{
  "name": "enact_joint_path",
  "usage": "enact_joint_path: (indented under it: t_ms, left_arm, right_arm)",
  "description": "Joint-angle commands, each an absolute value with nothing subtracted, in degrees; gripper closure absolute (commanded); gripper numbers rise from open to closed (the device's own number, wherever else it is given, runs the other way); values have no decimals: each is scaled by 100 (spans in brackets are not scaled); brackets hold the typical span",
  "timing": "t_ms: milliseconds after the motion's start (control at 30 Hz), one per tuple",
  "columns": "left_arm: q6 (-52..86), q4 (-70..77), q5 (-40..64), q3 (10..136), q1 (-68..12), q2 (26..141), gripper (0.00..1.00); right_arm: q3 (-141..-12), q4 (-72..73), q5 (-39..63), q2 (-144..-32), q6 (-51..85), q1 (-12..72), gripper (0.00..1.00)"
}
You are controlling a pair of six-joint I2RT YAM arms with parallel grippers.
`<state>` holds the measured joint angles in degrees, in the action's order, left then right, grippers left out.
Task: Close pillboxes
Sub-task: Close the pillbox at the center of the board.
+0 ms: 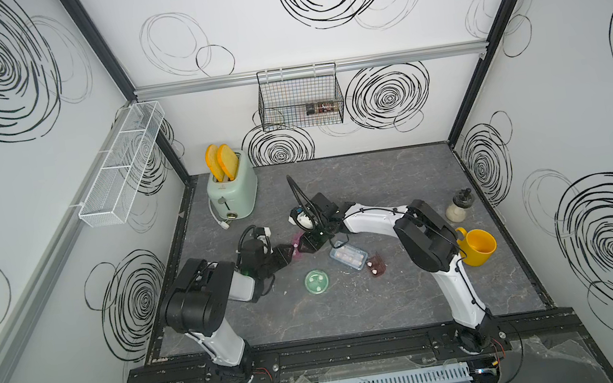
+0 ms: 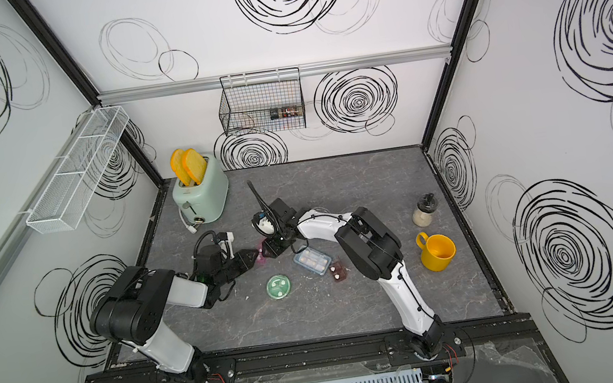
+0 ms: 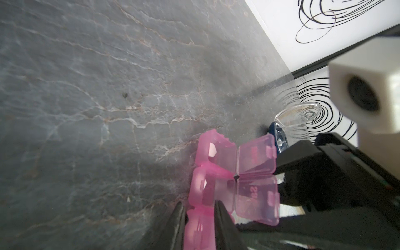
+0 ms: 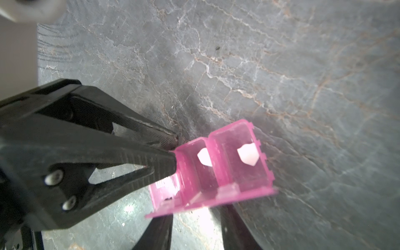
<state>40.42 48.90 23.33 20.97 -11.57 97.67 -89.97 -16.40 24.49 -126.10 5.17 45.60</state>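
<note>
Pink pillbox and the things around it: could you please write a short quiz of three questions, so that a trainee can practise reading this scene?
1. True or false: every lid of the pink pillbox is shut.
2. What lies in its open compartments? A) white pills B) coins C) nothing
3. In a top view, which pillbox lies nearest the yellow mug?

Key: 1 false, at least two lids are open. 2 A. 3 the small brown pillbox.
</note>
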Motion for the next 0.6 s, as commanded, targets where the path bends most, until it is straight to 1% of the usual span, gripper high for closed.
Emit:
enact_joint_path:
  t_ms: [0, 433, 567]
  left_arm:
    - [4119, 4944, 2320, 1919, -1204, 9955, 73]
    - [4166, 5185, 2268, 1620, -1384, 10114, 76]
    - [4227, 5320, 2259, 1553, -1430, 10203, 78]
  right_arm:
    - [-9124, -1812, 2468, -12771, 538, 4553, 61]
    - [-9130, -1820, 2496, -12806, 534, 4559, 60]
    - [-9128, -1828, 2498, -12814, 543, 4555, 60]
